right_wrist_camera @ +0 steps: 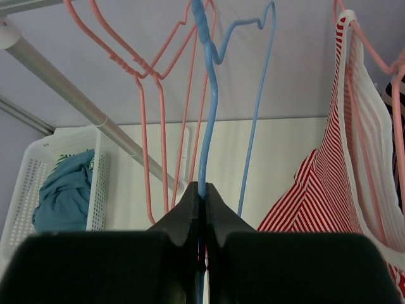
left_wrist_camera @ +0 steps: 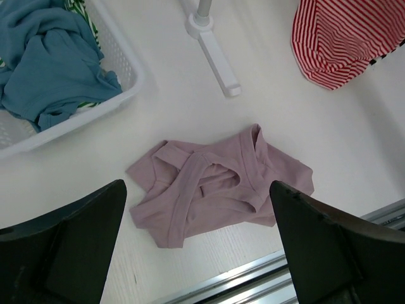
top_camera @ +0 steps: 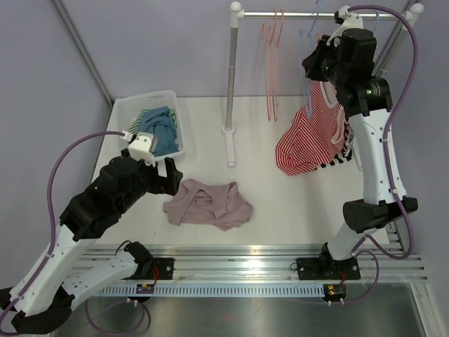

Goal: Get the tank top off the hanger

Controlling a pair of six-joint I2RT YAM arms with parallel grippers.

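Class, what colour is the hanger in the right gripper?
Blue; the hanger shows best from the right wrist.

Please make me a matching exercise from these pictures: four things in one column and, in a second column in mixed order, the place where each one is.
Things
1. dusty-pink cotton tank top
2. crumpled blue cloth
3. red-and-white striped garment
4. thin blue plastic hanger

Places
A. pinched between the shut jaws of the right gripper
B. lying loose on the white table
C. inside the white plastic basket
D. hanging below the right end of the metal rail

Pairs: 1-B, 2-C, 3-D, 4-A
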